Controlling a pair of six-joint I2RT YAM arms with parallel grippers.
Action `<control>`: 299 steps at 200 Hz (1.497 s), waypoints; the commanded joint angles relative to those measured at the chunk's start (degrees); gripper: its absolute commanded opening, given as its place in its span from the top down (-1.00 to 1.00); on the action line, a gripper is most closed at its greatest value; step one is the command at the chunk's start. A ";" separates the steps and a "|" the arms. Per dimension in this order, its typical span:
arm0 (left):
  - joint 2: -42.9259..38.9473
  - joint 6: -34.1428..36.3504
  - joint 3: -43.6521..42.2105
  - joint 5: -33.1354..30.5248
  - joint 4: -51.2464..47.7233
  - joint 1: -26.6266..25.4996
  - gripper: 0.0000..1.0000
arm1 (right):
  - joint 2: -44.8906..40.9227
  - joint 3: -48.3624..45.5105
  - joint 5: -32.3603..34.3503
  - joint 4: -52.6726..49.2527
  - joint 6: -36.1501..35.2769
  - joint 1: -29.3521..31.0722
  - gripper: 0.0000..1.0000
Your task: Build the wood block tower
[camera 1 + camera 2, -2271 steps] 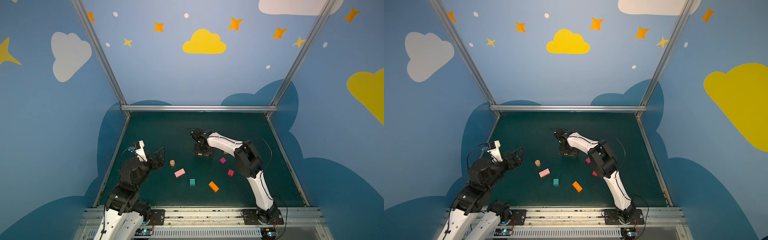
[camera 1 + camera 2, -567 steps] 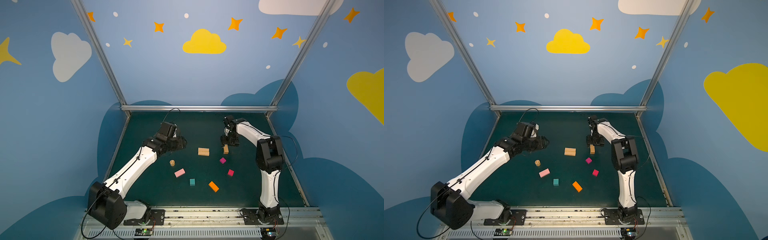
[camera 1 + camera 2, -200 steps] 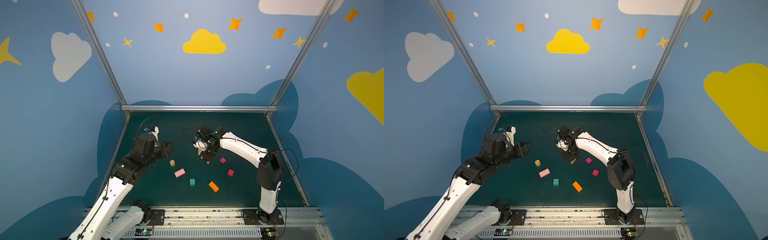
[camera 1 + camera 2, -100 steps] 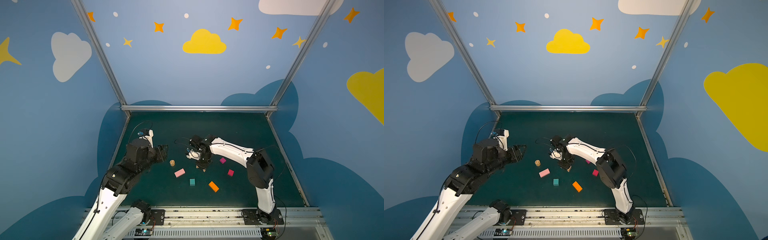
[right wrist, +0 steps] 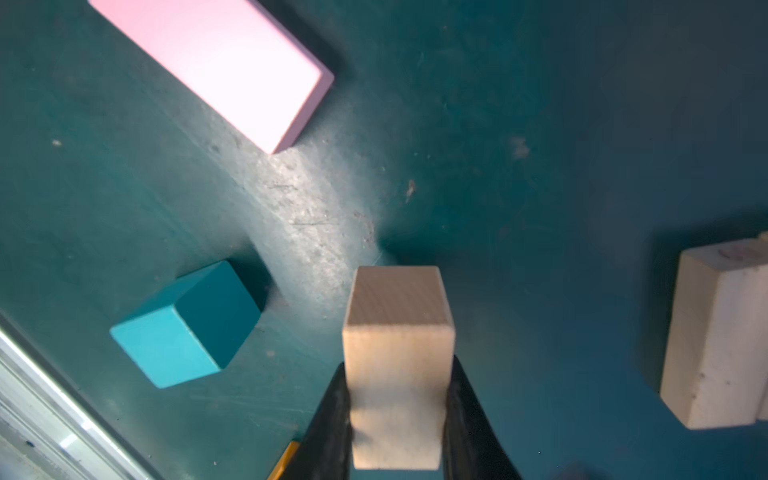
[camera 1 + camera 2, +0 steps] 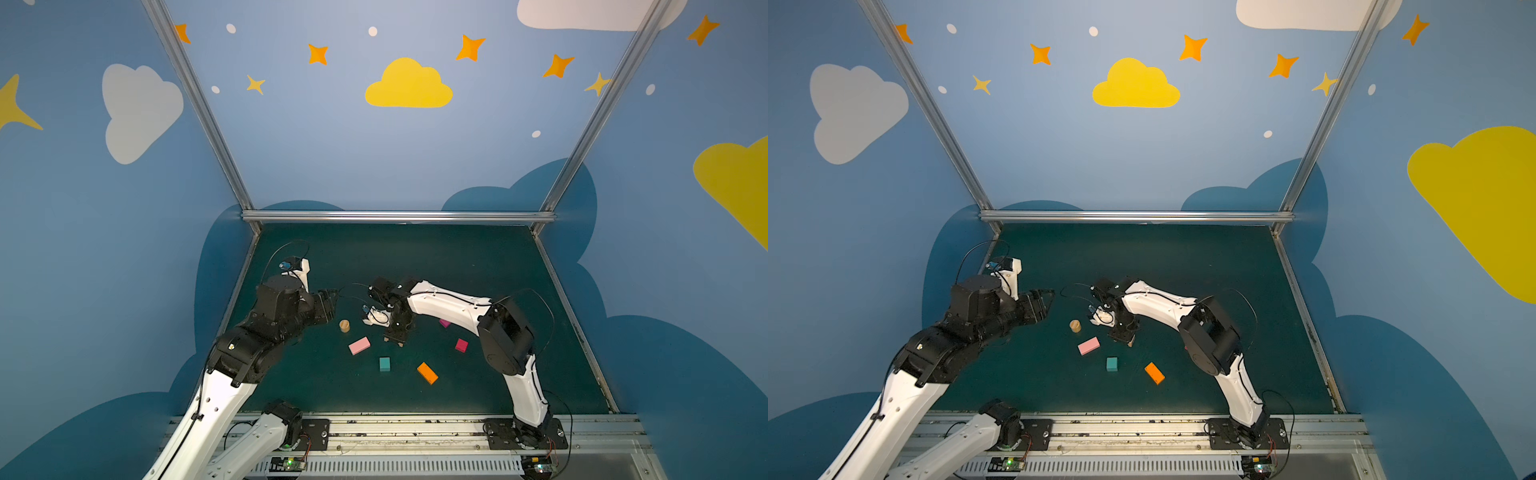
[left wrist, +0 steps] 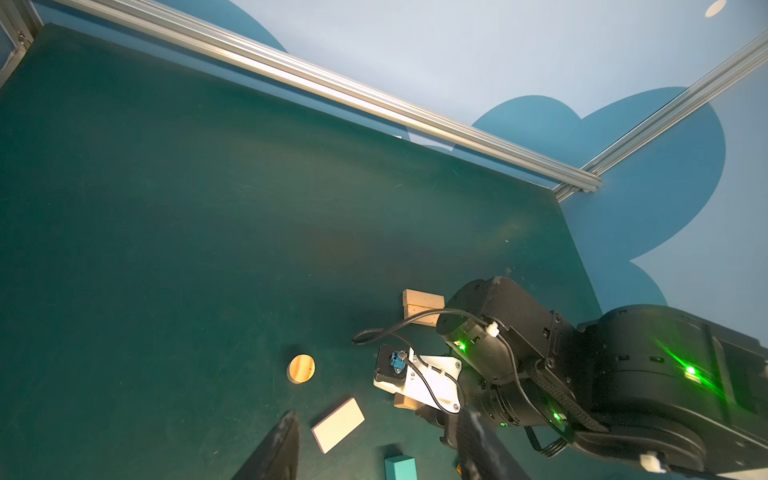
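Observation:
My right gripper [image 6: 395,337] [image 5: 397,386] points down, shut on a tan oblong block [image 5: 397,332] held level just over the green mat [image 6: 478,257]. Beside it lie the pink oblong [image 6: 359,345] [image 5: 216,62] and the teal cube [image 6: 385,364] [image 5: 187,320]. Two more tan oblongs [image 7: 422,307] [image 5: 715,340] lie together under the right arm, hidden in both top views. A tan cylinder [image 6: 344,326], orange oblong [image 6: 427,372], magenta cube [image 6: 444,323] and red cube [image 6: 461,345] lie loose. My left gripper [image 6: 330,303] [image 7: 378,419] hovers open and empty left of the cylinder.
Aluminium rails [image 6: 397,216] and blue walls close in the mat at the back and both sides. The right arm's elbow [image 6: 505,332] hangs over the right half of the mat. The arm bases sit on the front rail [image 6: 415,432].
The right gripper has carried the tan block toward the front and lowered it near the pink oblong. The left arm has drawn back slightly to the left, its gripper still open.

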 commanded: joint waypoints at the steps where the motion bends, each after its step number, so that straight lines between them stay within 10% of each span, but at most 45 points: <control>1: 0.15 0.84 0.90 -0.03 0.11 0.27 -0.20 | 1.53 1.47 -1.54 0.28 -0.75 0.53 1.00; 299: -1.24 1.17 2.17 1.03 -0.49 0.50 -0.21 | -6.17 2.30 0.22 0.62 4.09 1.09 -0.36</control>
